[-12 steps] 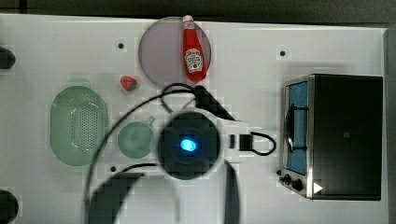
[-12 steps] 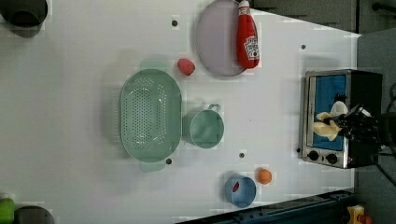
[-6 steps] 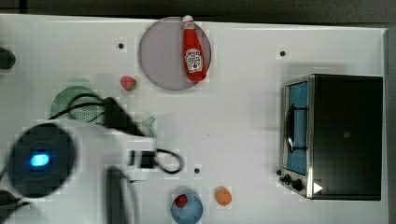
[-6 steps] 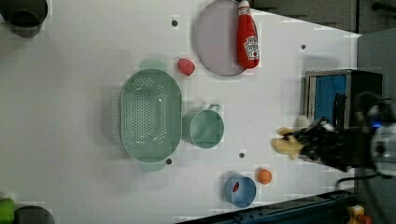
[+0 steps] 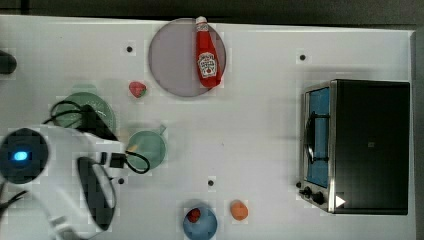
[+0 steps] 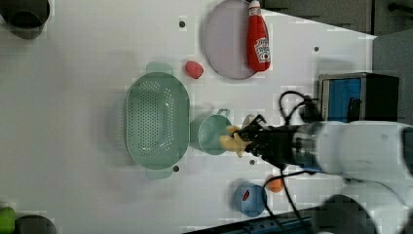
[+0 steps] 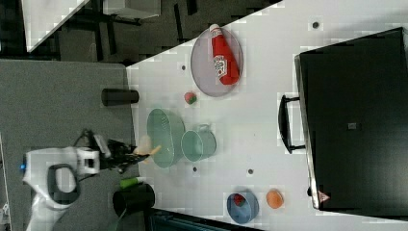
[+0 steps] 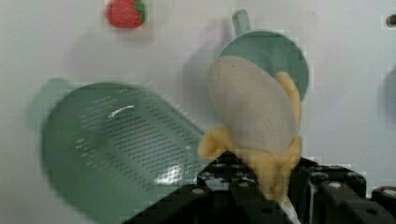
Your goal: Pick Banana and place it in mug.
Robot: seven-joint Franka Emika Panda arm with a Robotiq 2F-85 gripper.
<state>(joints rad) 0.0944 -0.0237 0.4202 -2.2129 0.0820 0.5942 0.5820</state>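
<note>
My gripper (image 6: 249,142) is shut on the pale-yellow banana (image 6: 233,142), which hangs in the air. In the left view the banana overlaps the right rim of the teal mug (image 6: 209,135). In the wrist view the banana (image 8: 252,107) sticks out from the black fingers (image 8: 219,175) and covers much of the mug (image 8: 285,56). The right view shows the banana (image 7: 146,144) and gripper (image 7: 131,153) well above the table, to the right view's left of the mug (image 7: 198,144). In the top view the mug (image 5: 149,148) stands upright beside the arm.
A pale-green colander (image 6: 156,119) sits right next to the mug. A strawberry (image 6: 194,69), a ketchup bottle (image 5: 207,52) on a grey plate (image 5: 172,60), a toaster oven (image 5: 360,145), a blue bowl (image 5: 202,227) and an orange fruit (image 5: 239,210) stand around.
In the left view the gripper has carried the banana from in front of the oven leftward to the mug's rim. The top view shows the arm swung to the left.
</note>
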